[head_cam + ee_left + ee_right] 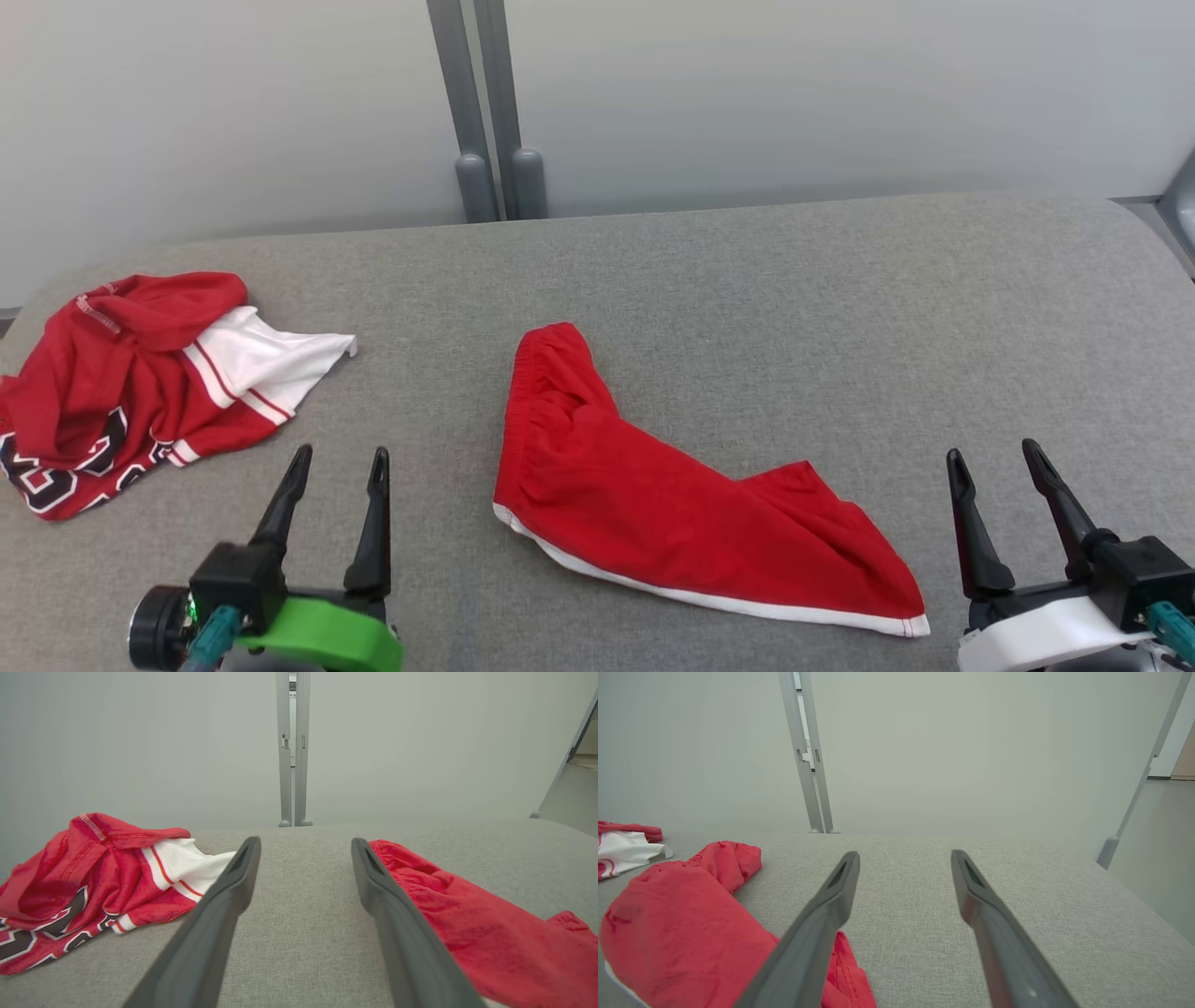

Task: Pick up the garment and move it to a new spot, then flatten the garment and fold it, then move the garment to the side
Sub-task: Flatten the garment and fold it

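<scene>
As I hover over the desk (pixel 747 280): nothing held.
Left end effector (pixel 341 455): fingers apart.
Right end effector (pixel 991 452): fingers apart.
Shorts (pixel 653 495): rumpled, between them.
Jersey (pixel 140 392): bunched, far left.

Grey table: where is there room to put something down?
The biggest bare patch is on the grey table, between the red shorts and its right edge, ahead of the right pincer. A narrower strip lies between the shorts and the red-and-white jersey, ahead of the left pincer. The left end is crowded.

Head camera looks down; both wrist cameras face forward, sharing red shorts (pixel 672 509).
</scene>
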{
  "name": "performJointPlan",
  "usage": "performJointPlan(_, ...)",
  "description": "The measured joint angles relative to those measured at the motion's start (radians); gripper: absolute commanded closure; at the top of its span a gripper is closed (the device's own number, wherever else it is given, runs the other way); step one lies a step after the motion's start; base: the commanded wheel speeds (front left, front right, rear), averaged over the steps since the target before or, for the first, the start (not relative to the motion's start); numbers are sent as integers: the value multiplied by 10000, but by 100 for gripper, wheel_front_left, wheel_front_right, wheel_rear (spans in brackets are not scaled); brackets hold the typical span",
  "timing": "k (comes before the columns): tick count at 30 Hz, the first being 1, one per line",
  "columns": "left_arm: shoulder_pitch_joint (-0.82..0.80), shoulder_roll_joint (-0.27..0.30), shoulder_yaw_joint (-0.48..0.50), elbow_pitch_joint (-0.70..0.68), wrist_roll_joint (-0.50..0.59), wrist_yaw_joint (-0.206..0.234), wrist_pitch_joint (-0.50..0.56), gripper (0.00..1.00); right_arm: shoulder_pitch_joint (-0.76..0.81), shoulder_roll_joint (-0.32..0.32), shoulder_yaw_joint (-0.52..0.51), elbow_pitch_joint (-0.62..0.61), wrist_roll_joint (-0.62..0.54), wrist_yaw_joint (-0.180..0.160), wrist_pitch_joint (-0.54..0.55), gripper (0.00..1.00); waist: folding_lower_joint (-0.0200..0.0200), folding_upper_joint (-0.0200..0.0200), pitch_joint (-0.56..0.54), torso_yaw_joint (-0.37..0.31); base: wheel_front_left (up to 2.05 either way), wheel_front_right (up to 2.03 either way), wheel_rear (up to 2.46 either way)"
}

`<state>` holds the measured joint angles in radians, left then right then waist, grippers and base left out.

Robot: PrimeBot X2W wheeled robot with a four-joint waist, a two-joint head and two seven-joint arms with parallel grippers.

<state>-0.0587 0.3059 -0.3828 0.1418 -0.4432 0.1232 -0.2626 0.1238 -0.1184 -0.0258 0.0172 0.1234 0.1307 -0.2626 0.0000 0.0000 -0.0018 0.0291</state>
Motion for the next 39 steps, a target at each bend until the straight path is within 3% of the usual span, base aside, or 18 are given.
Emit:
performJointPlan(6, 1403, -717, 1626, -295, 894, -1195, 0, 0, 277, -21, -199, 38, -10, 0, 0, 0, 0, 0, -130, 267, 0, 0, 0)
performJointPlan(10, 1958, -1260, 2688, -201, 1354, -1695, 0, 0, 429, -19, -290, 153, -10, 0, 0, 0, 0, 0, -258, 266, 0, 0, 0)
performJointPlan(16, 2165, -1852, 3498, 303, 1597, -2276, 0, 0, 600, 77, -295, 343, -40, 0, -2, 0, 0, 0, -450, 117, 0, 0, 0)
performJointPlan(26, 2134, -2272, 4351, 1016, 1419, -2500, 0, 0, 678, 199, -313, 522, -40, 0, 0, 0, 0, 0, -577, -123, 0, 0, 0)
performJointPlan(39, 2136, -2234, 4268, 1131, 1373, -2520, 0, 0, 674, 245, -433, 493, -36, 0, 0, 0, -1, 0, -644, -100, 0, 0, 0)
